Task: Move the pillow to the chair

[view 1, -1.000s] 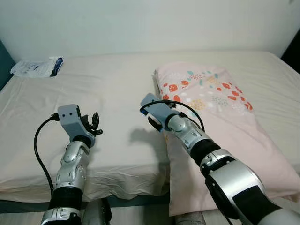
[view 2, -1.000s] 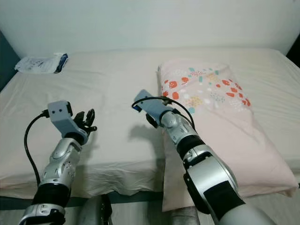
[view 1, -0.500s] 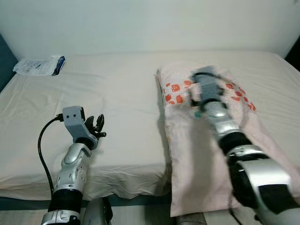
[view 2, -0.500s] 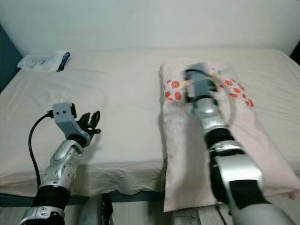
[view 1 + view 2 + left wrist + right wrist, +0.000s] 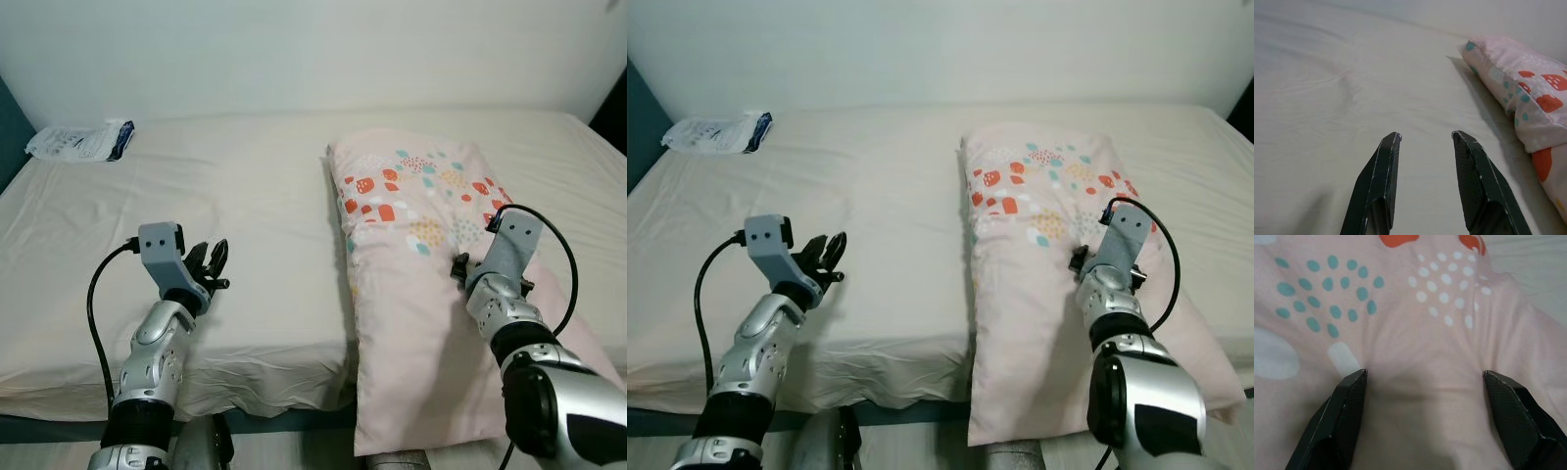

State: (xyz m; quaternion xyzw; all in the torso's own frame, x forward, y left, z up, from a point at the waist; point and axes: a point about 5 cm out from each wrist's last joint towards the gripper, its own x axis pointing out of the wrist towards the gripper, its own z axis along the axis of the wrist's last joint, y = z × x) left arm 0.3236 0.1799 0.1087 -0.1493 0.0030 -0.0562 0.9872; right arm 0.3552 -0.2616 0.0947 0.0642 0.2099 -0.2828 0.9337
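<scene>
Head views: we see the pillow on the bed, its long axis running from the wall-side edge out over the near edge. The right gripper rests on it, nearer.

Left wrist view: left gripper open over bare sheet, pillow alongside.

Right wrist view: the right gripper's fingertips, spread wide, press the fabric.
</scene>
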